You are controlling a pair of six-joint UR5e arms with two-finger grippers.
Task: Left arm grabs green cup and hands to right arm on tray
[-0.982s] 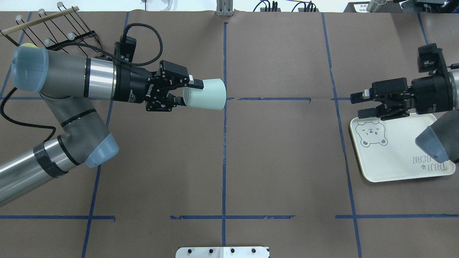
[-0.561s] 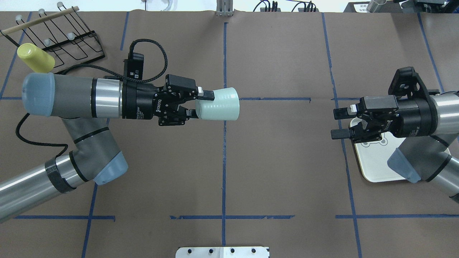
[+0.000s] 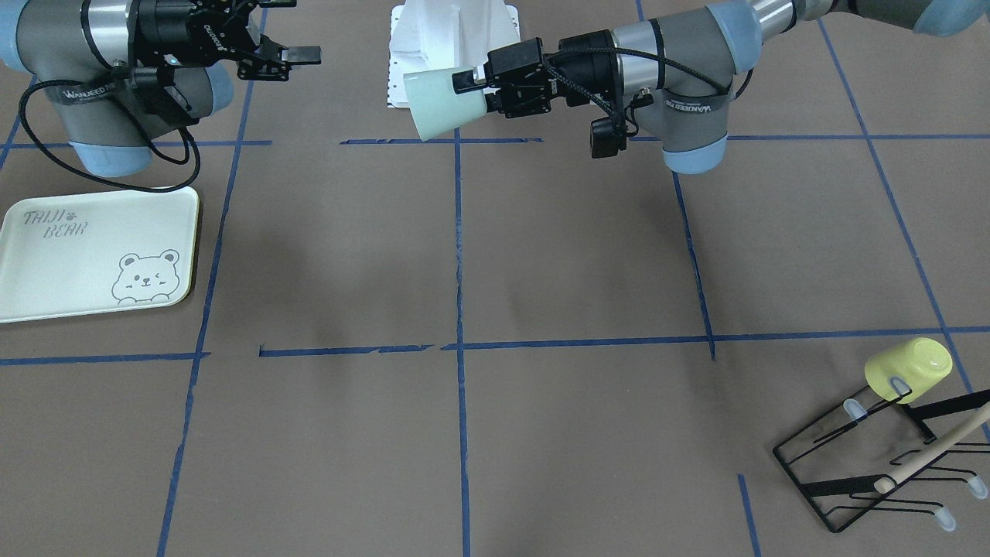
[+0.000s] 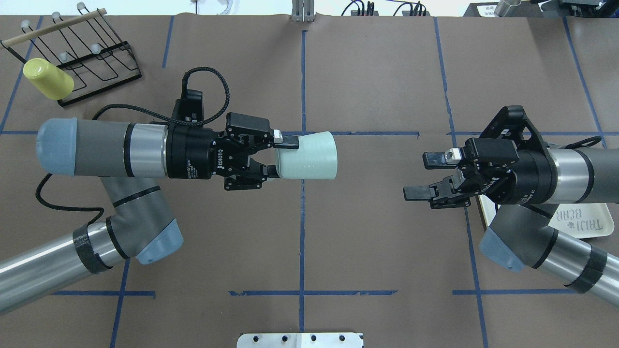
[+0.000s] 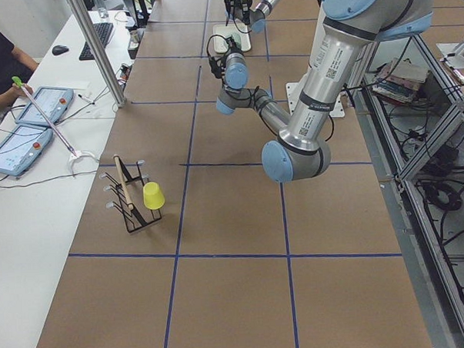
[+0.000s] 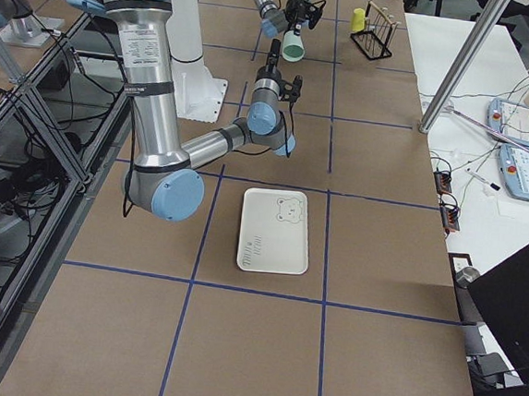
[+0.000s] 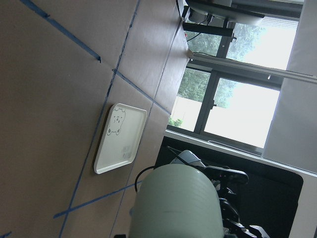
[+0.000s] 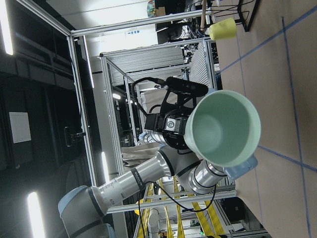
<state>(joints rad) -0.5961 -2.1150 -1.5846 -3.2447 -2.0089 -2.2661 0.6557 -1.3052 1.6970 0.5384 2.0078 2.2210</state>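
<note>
My left gripper [image 4: 279, 155] is shut on the base end of the green cup [image 4: 307, 155] and holds it on its side above the table's middle line, mouth toward my right arm. The cup also shows in the front view [image 3: 441, 104] and the right wrist view [image 8: 225, 128], open mouth facing that camera. My right gripper [image 4: 420, 176] is open and empty, level with the cup and a clear gap to its right. The tray [image 3: 77, 263] lies flat on the table under and behind my right arm, mostly hidden in the overhead view [image 4: 585, 224].
A yellow cup [image 4: 48, 79] hangs on a black wire rack [image 4: 92, 53] at the far left corner. A white base plate [image 4: 300, 340] sits at the near edge. Blue tape lines cross the brown table.
My left arm has carried the green cup rightward and nearer, past the centre line. My right gripper has moved left off the tray toward the cup, still open.
</note>
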